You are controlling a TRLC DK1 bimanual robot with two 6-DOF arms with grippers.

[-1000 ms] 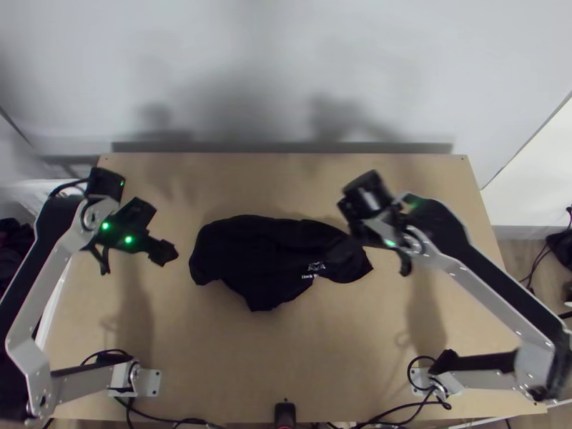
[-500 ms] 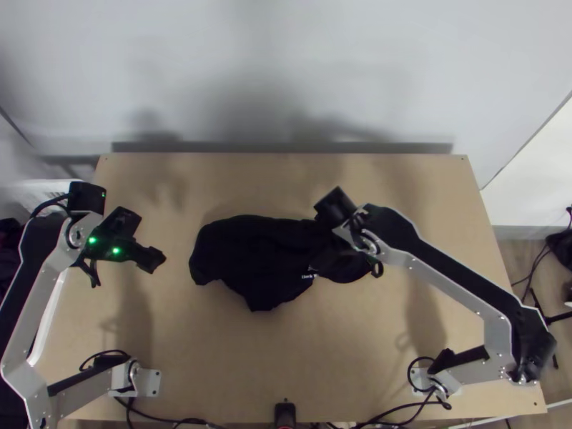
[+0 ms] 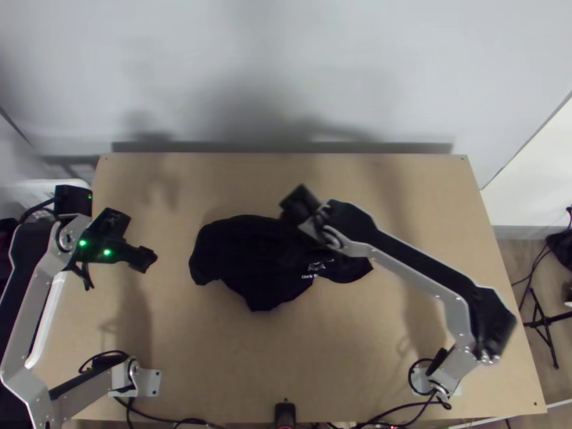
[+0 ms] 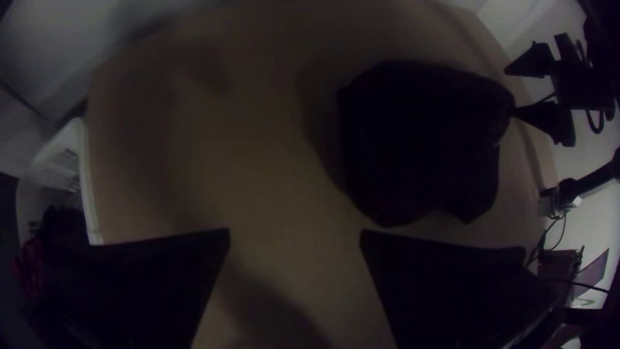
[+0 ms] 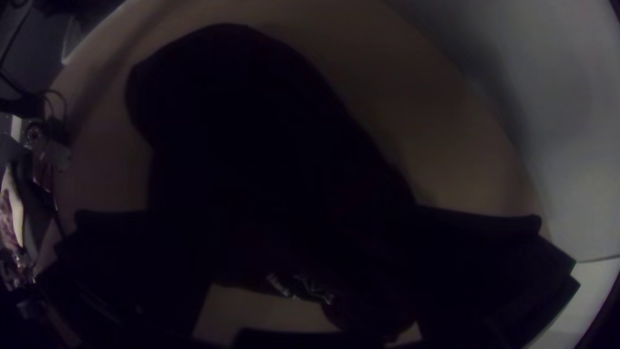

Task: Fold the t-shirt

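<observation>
The black t-shirt (image 3: 250, 261) lies bunched mid-table, white print near its right end. Left of it, apart from the cloth, is my left gripper (image 3: 147, 259). The left wrist view shows my left gripper (image 4: 295, 238) open, bare table between its fingers, and the t-shirt (image 4: 420, 142) off to one side. My right gripper (image 3: 300, 204) is over the shirt's far side, its tips hidden from above by the arm. In the right wrist view, my right gripper (image 5: 313, 223) has its fingers wide apart over the t-shirt (image 5: 239, 129); whether they touch it I cannot tell.
A white basket (image 4: 85, 187) with dark and red cloth stands beside the table's left edge. A black device (image 3: 284, 415) sits at the near edge, with cables on both sides. Bare wood of the table (image 3: 236, 357) shows in front of the shirt. A tripod stands on the floor at right.
The right arm has swung left from the shirt's right end to over its middle. My left gripper has drawn a little left, farther from the cloth. The shirt lies as before.
</observation>
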